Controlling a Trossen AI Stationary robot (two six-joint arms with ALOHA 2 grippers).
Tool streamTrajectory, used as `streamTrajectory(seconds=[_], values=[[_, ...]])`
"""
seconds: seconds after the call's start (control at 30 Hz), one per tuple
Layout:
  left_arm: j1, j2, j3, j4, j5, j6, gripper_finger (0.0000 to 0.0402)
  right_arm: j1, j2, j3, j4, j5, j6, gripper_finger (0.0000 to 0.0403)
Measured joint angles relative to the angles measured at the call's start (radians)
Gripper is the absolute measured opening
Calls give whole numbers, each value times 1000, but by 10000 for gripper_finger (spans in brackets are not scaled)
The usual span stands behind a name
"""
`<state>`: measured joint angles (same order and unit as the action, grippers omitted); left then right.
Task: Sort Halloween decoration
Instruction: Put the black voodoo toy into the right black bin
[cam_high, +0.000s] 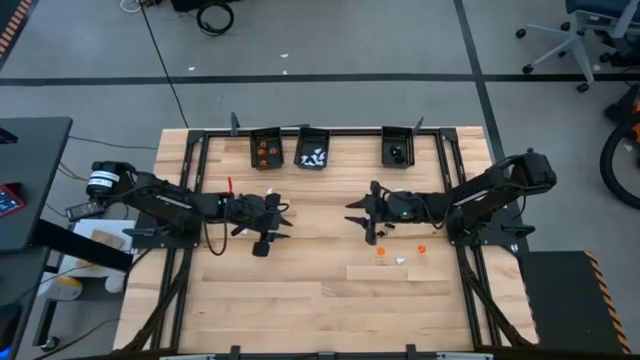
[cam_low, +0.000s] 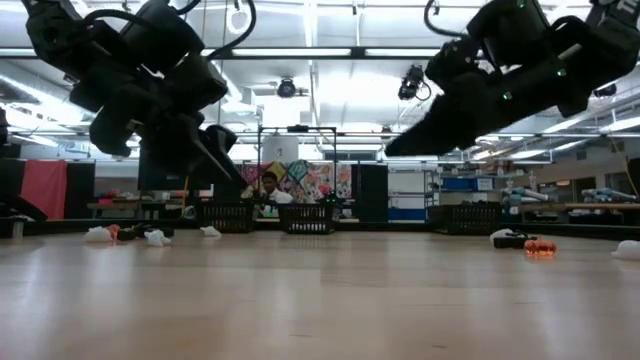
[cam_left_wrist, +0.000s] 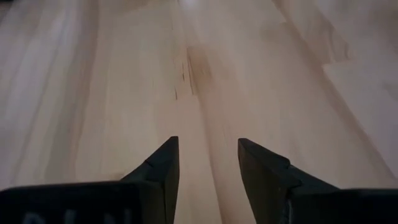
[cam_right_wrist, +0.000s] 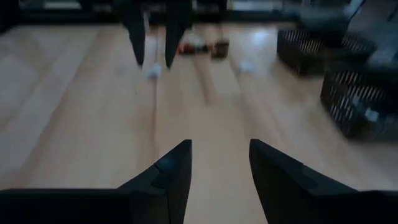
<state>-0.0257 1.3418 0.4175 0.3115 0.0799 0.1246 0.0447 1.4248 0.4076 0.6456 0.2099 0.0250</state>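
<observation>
High view: both grippers, left (cam_high: 283, 216) and right (cam_high: 352, 216), are held over the surface (cam_high: 300, 290), fingers apart, trinkets (cam_high: 400, 254) scattered near the right one.

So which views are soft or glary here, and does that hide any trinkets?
Right wrist view: far trinkets and bins blurred, colours barely readable. Low view: bright ceiling lights leave both arms as silhouettes. Left wrist view: only bare table, no trinkets. High view: evenly lit, but trinkets tiny.

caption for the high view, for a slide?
Both arms over the wooden table, left gripper and right gripper open and empty; three black bins at the far edge, loose trinkets near the right arm.
</observation>
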Motion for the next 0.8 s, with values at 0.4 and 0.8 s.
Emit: streamTrajectory(seconds=[0.4,0.8], values=[[0,0,0,-51,-42,-1,144,-39,-39,189,-695,-35,146,165],[0,0,0,-57,-59,-5,144,-67,-38,358,-1027,-55,208,165]])
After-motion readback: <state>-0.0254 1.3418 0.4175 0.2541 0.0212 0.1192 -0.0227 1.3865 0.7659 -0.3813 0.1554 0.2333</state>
